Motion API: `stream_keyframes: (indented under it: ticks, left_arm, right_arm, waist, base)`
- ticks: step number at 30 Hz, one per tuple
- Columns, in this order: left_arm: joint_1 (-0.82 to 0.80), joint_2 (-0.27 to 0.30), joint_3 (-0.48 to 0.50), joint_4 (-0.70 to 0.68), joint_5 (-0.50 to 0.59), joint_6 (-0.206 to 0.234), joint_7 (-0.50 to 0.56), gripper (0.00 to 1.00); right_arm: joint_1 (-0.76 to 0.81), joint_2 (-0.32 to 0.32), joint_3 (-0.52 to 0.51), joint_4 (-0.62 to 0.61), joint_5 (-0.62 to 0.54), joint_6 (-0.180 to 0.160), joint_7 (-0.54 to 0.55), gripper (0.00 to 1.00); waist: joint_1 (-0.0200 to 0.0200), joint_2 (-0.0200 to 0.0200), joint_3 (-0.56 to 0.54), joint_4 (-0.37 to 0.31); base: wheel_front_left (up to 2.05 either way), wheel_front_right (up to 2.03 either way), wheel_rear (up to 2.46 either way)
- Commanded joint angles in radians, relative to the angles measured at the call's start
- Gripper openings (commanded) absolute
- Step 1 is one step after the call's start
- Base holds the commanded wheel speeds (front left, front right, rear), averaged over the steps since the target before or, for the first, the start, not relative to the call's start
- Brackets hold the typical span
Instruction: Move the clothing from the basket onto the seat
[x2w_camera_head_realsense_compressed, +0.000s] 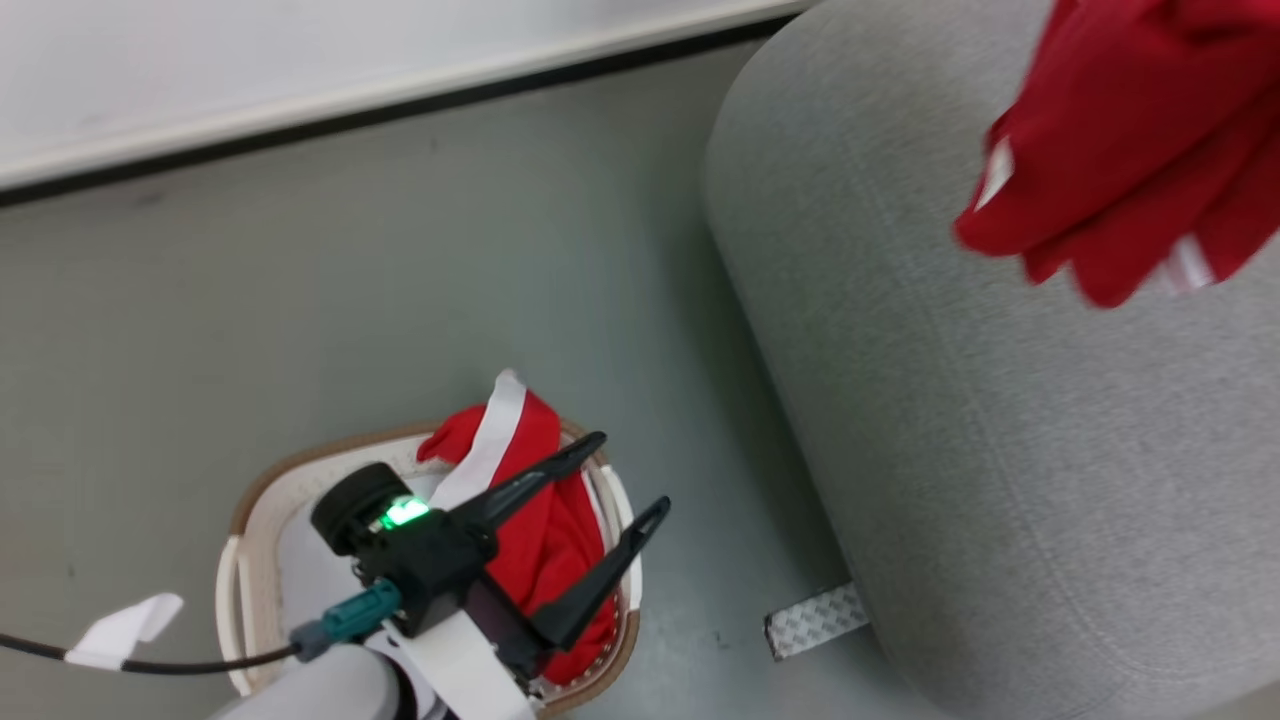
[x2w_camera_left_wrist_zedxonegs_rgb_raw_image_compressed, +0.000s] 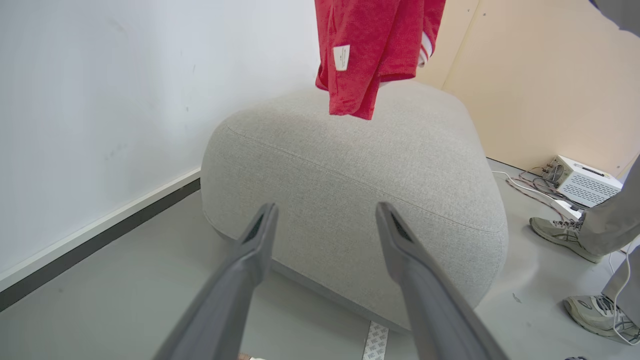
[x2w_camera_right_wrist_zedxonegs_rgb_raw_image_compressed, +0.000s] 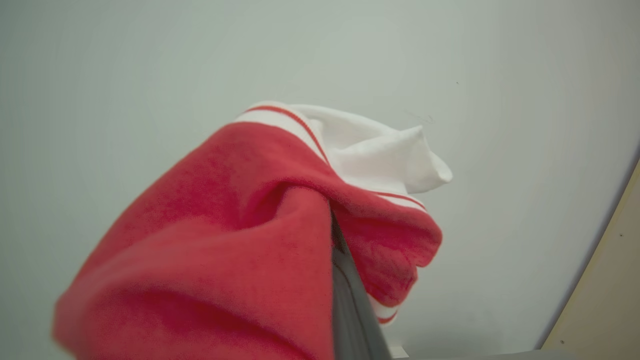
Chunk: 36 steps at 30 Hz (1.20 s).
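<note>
Jaws: right gripper (x2w_camera_right_wrist_zedxonegs_rgb_raw_image_compressed: 336, 240) clenched on one red garment (x2w_camera_head_realsense_compressed: 1120, 150) hanging above the seat (x2w_camera_head_realsense_compressed: 1000, 480); left gripper (x2w_camera_head_realsense_compressed: 631, 470) released, empty, beside the seat over the basket (x2w_camera_head_realsense_compressed: 300, 470) with remaining clothing (x2w_camera_head_realsense_compressed: 540, 530); step, transfer under way; next likely needs lowering and letting go.

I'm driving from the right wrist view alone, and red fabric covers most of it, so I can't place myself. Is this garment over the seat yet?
Observer: Yes. The held garment hangs over the grey seat and does not appear to rest on it yet.
Operator: Anything left in the basket?
Observer: A second red garment with a white band lies in the laundry basket.
Operator: And my left gripper?
Observer: The left gripper is open and empty, above the basket.
</note>
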Motion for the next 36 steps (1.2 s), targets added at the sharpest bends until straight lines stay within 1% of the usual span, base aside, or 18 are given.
stream_keyframes:
  ticks: [1, 4, 6, 9, 12, 16, 20, 21, 22, 26, 27, 28, 29, 30, 33, 36]
  left_arm:
    - [-0.012, 0.021, 0.007, -0.012, 0.012, -0.003, 0.003, 1.00]
    - [-0.020, 0.052, 0.018, -0.039, 0.013, -0.006, 0.010, 1.00]
    - [-0.026, 0.072, 0.026, -0.055, 0.013, -0.008, 0.012, 1.00]
    - [-0.034, 0.099, 0.036, -0.073, 0.013, -0.011, 0.017, 1.00]
    - [-0.040, 0.121, 0.044, -0.090, 0.016, -0.015, 0.017, 1.00]
    - [-0.048, 0.133, 0.050, -0.104, 0.014, -0.016, 0.015, 1.00]
    - [-0.057, 0.137, 0.052, -0.112, 0.014, -0.017, 0.016, 1.00]
    - [-0.060, 0.140, 0.054, -0.113, 0.014, -0.017, 0.017, 1.00]
    - [-0.061, 0.144, 0.055, -0.113, 0.012, -0.016, 0.018, 1.00]
    - [-0.059, 0.156, 0.060, -0.110, 0.006, -0.013, 0.017, 1.00]
    - [-0.056, 0.157, 0.060, -0.105, 0.003, -0.013, 0.016, 1.00]
    - [-0.052, 0.156, 0.060, -0.101, -0.001, -0.013, 0.014, 1.00]
    - [-0.048, 0.152, 0.058, -0.096, -0.003, -0.011, 0.013, 1.00]
    - [-0.045, 0.145, 0.055, -0.092, -0.001, -0.012, 0.011, 1.00]
    - [-0.040, 0.130, 0.051, -0.080, -0.006, -0.010, 0.005, 1.00]
    - [-0.034, 0.102, 0.046, -0.056, -0.016, -0.006, 0.000, 1.00]
  right_arm:
    - [-0.034, -0.013, -0.035, -0.004, -0.009, -0.002, 0.018, 0.00]
    - [-0.078, -0.047, -0.116, 0.007, -0.028, -0.003, 0.058, 0.00]
    - [-0.100, -0.055, -0.174, 0.024, -0.041, -0.003, 0.073, 0.00]
    - [-0.119, -0.043, -0.267, 0.069, -0.071, -0.002, 0.084, 0.00]
    - [-0.112, -0.031, -0.332, 0.124, -0.140, -0.003, 0.089, 0.00]
    - [-0.073, 0.027, -0.417, 0.245, -0.259, -0.002, 0.147, 0.00]
    - [-0.050, 0.086, -0.471, 0.345, -0.327, -0.003, 0.209, 0.00]
    - [-0.045, 0.108, -0.474, 0.375, -0.330, -0.003, 0.234, 0.07]
    - [-0.049, 0.123, -0.471, 0.395, -0.336, -0.002, 0.252, 0.11]
    - [-0.077, 0.144, -0.474, 0.442, -0.362, -0.003, 0.296, 0.15]
    - [-0.083, 0.148, -0.472, 0.449, -0.368, -0.003, 0.300, 0.18]
    - [-0.087, 0.147, -0.469, 0.453, -0.373, -0.003, 0.304, 0.24]
    - [-0.088, 0.145, -0.467, 0.457, -0.379, -0.003, 0.309, 0.46]
    - [-0.086, 0.141, -0.463, 0.460, -0.383, -0.003, 0.316, 1.00]
    - [-0.077, 0.132, -0.446, 0.467, -0.384, -0.003, 0.333, 1.00]
    - [-0.050, 0.108, -0.402, 0.482, -0.379, -0.003, 0.385, 1.00]
  waist:
    - [-0.0002, -0.0001, 0.061, 0.043]
    - [-0.0002, -0.0001, 0.109, 0.065]
    - [-0.0002, -0.0001, 0.137, 0.079]
    - [-0.0002, -0.0001, 0.178, 0.096]
    - [-0.0002, -0.0001, 0.213, 0.111]
    - [-0.0002, -0.0001, 0.243, 0.121]
    - [-0.0002, -0.0001, 0.264, 0.129]
    - [-0.0002, -0.0001, 0.269, 0.129]
    - [-0.0002, -0.0001, 0.273, 0.129]
    - [-0.0002, -0.0001, 0.274, 0.125]
    - [-0.0002, -0.0001, 0.267, 0.124]
    - [-0.0002, -0.0001, 0.259, 0.123]
    - [-0.0002, -0.0001, 0.249, 0.123]
    - [-0.0002, -0.0001, 0.237, 0.123]
    - [-0.0002, -0.0001, 0.204, 0.124]
    - [-0.0002, -0.0001, 0.150, 0.127]
  base:
    - [0.00, 0.00, 0.00]
    - [0.00, 0.00, 0.00]
    - [0.00, 0.00, 0.00]
    - [0.00, 0.00, 0.00]
    - [0.00, 0.00, 0.00]
    - [0.00, 0.00, 0.00]
    - [0.00, 0.00, 0.00]
    - [0.00, 0.00, 0.00]
    - [0.00, 0.00, 0.00]
    - [0.00, 0.00, 0.00]
    - [0.00, 0.00, 0.00]
    - [0.00, 0.00, 0.00]
    - [0.00, 0.00, 0.00]
    - [0.00, 0.00, 0.00]
    - [0.00, 0.00, 0.00]
    - [0.00, 0.00, 0.00]
